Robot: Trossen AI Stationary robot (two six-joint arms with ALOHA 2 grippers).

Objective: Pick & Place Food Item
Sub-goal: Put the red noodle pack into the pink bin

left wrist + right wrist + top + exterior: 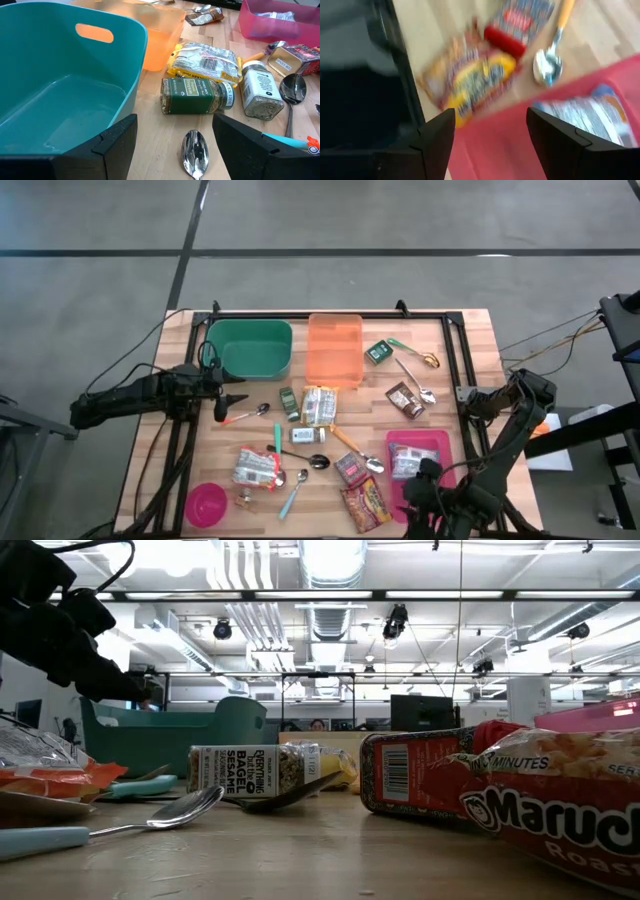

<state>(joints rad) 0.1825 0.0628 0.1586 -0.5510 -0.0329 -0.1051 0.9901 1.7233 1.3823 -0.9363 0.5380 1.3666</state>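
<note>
A silvery food packet (405, 460) lies flat in the pink bin (441, 442) at the table's near right; it also shows in the right wrist view (592, 117). My right gripper (422, 478) hangs open above the bin's near left corner (490, 125), with nothing between its fingers. A yellow and red ramen packet (365, 505) (472, 82) lies on the table beside the bin. My left gripper (222, 395) waits open at the table's left, next to the teal bin (60, 85), above a spoon (195, 150).
An orange bin (335, 348) stands behind the table's middle. Spice jars (197, 95), a noodle packet (207, 60), a red box (350, 468), several spoons, other packets and a pink bowl (207, 503) are scattered over the middle and near side.
</note>
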